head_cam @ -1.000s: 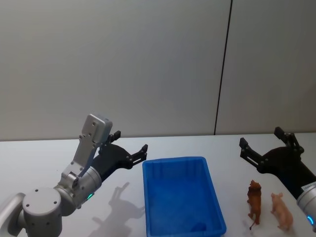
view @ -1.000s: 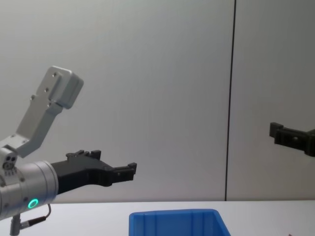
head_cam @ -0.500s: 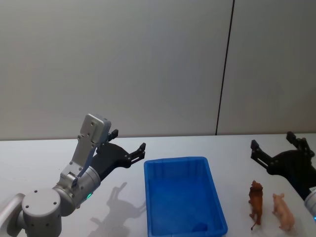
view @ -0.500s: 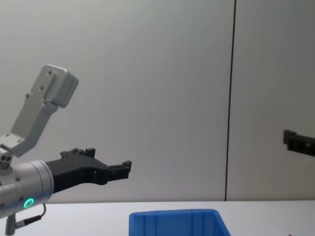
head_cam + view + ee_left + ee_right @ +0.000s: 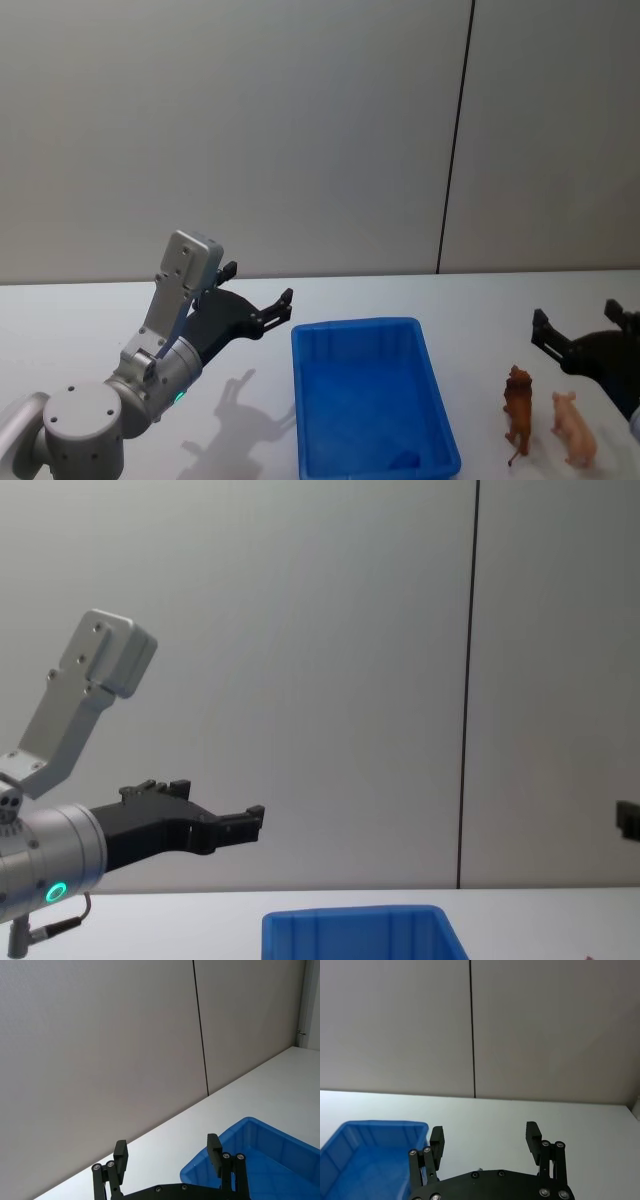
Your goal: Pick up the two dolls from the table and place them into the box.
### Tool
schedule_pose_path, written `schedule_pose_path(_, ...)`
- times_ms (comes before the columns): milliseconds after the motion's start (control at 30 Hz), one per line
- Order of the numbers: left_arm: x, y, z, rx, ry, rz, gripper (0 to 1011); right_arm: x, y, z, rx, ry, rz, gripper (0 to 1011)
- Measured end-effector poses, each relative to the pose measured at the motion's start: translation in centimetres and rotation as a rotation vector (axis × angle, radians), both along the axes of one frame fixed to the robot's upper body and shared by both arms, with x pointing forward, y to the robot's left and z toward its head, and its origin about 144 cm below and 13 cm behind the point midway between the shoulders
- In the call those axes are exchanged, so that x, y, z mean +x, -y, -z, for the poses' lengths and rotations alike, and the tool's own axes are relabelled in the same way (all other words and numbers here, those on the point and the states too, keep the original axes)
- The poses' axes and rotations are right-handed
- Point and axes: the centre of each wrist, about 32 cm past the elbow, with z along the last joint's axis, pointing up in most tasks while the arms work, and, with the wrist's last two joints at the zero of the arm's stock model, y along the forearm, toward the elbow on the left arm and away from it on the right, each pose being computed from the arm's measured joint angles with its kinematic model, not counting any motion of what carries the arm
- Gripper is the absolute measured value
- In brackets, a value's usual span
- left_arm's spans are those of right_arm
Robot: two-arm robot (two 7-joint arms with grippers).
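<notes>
Your right pincer (image 5: 577,317) had drawn back toward the right edge, jaws apart, hovering just behind the small brown plastic lion doll (image 5: 516,405) and the pale pink plastic pig doll (image 5: 570,428). Both stood on the plain white tabletop (image 5: 80,320), right of the bright blue rectangular plastic bin (image 5: 372,330). Your left pincer (image 5: 258,284) hung left of the bin, jaws spread.
</notes>
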Motion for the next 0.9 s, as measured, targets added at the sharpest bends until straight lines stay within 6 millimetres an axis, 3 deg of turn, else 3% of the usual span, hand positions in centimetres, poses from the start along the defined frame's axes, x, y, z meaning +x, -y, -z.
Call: schedule_pose_path(900, 0.0, 0.0, 0.0, 0.0, 0.001, -0.003, 1001, -0.7, 2.1, 2.2, -0.056, -0.225, 0.099, 1001)
